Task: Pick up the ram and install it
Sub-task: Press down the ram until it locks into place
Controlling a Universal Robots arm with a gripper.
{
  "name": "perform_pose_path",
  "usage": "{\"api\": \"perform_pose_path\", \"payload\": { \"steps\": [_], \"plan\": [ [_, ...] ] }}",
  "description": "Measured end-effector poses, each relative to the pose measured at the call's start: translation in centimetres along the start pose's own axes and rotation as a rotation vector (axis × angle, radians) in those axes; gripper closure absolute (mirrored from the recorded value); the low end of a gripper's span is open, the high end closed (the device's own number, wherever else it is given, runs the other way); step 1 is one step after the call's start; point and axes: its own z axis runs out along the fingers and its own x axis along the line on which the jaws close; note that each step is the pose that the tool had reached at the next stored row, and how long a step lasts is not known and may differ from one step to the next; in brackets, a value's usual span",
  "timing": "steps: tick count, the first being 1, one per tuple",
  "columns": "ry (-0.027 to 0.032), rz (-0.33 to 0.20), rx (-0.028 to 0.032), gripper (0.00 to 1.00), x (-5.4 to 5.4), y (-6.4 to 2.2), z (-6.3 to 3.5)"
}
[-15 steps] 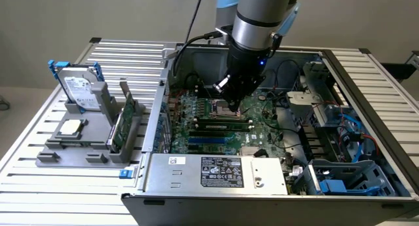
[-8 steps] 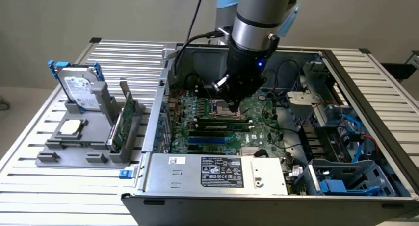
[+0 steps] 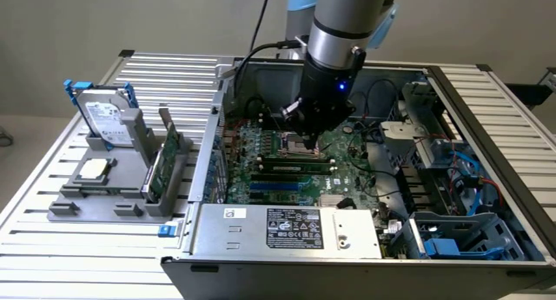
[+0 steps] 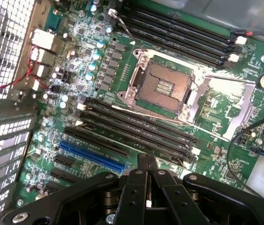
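Over the motherboard (image 4: 225, 108) near its open CPU socket (image 4: 162, 86), gripper (image 4: 147, 161) has fingers pressed together, seemingly empty; a green card stands upright in the gray holder (image 3: 104, 205).

Under my black pincer (image 4: 147, 161) I see the green motherboard (image 4: 225, 154) with black slots (image 4: 136, 124) and one blue slot (image 4: 92, 157). Beside it, the socket (image 4: 162, 86) is silver and brown. Well apart, a green card (image 3: 165, 158) stands in a grey holder (image 3: 122, 205) on the striped silver surface (image 3: 52, 245).

A plain beige wall (image 3: 130, 20) stands behind a slatted, silver-grey aluminium worktable (image 3: 69, 248) under soft, even light; a strip of pale floor (image 3: 13, 150) shows at the exterior view's left.
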Motion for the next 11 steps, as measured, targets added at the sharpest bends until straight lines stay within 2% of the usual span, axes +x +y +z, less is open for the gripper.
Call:
{"api": "perform_pose_path", "payload": {
  "steps": [7, 9, 11],
  "plan": [
    [-0.0034, 0.103, -0.0046, 0.89, -0.01, -0.01, 0.05],
    [-0.0078, 0.127, -0.0045, 0.89, 0.0, 0.0, 0.06],
    [-0.0147, 0.147, -0.0032, 0.89, 0.0, 0.0, 0.08]
  ]
}}
